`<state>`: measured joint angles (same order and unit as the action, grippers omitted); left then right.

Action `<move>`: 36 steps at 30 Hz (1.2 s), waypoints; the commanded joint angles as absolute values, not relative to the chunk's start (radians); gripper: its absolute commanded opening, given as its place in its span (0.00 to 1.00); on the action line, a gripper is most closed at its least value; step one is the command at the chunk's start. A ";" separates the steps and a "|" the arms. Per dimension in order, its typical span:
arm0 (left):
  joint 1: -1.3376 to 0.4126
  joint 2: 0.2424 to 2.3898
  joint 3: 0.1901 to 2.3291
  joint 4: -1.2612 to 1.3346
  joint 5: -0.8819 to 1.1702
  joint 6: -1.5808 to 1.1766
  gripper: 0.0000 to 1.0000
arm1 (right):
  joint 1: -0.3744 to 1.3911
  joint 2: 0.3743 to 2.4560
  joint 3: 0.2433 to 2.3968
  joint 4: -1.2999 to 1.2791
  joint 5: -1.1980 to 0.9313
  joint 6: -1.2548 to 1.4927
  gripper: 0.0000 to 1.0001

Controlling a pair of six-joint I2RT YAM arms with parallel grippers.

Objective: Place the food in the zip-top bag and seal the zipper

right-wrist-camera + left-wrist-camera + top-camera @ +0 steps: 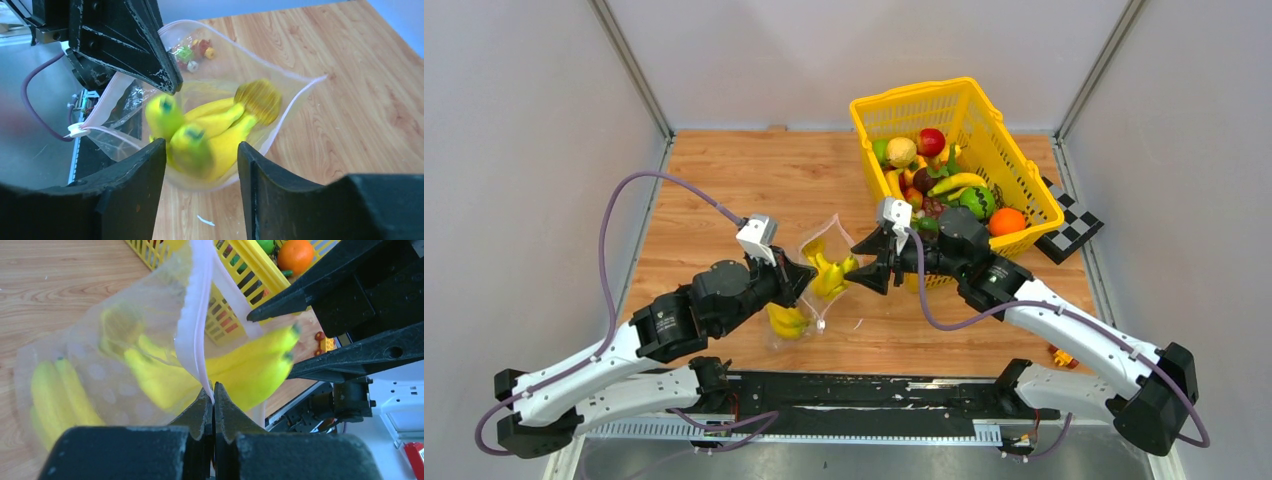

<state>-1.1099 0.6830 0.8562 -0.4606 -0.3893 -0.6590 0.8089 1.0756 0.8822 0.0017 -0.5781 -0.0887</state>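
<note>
Zip-top bag mouth open, left gripper pinching zipper, bananas inside

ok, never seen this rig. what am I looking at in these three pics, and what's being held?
Two robot arms are bolted at the near edge of a wooden table. The wide picture looks down from above and behind them; the other two come from a camera on each wrist. A yellow basket of toy fruit stands back right, a checkered board beside it. The left arm has its jaws shut on the zip strip of a clear bag. The right arm holds its jaws open at the bag's mouth, the ends of a banana bunch between their tips. A second bunch lies inside.
</note>
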 commanded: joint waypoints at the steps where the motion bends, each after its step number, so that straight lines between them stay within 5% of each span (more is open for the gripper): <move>1: -1.110 0.651 0.863 -0.437 -0.434 -0.676 0.00 | 0.811 1.068 0.969 -0.039 -0.586 -0.141 0.60; 5: -1.109 0.629 0.852 -0.441 -0.461 -0.680 0.00 | 0.811 1.061 1.004 -0.114 -0.676 -0.148 0.72; 14: -1.109 0.628 0.840 -0.448 -0.479 -0.683 0.00 | 0.811 0.971 0.975 -0.062 -0.675 -0.130 0.74; 27: -1.109 0.674 0.838 -0.444 -0.470 -0.674 0.00 | 0.798 0.999 1.098 -0.236 0.153 0.036 0.80; 36: -1.109 0.677 0.835 -0.446 -0.466 -0.673 0.00 | 0.653 1.082 1.122 -0.310 0.207 0.139 0.82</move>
<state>-1.1099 0.6827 0.8310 -0.4759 -0.4534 -0.6708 0.7212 1.0679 1.0821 -0.2779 0.1684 0.0616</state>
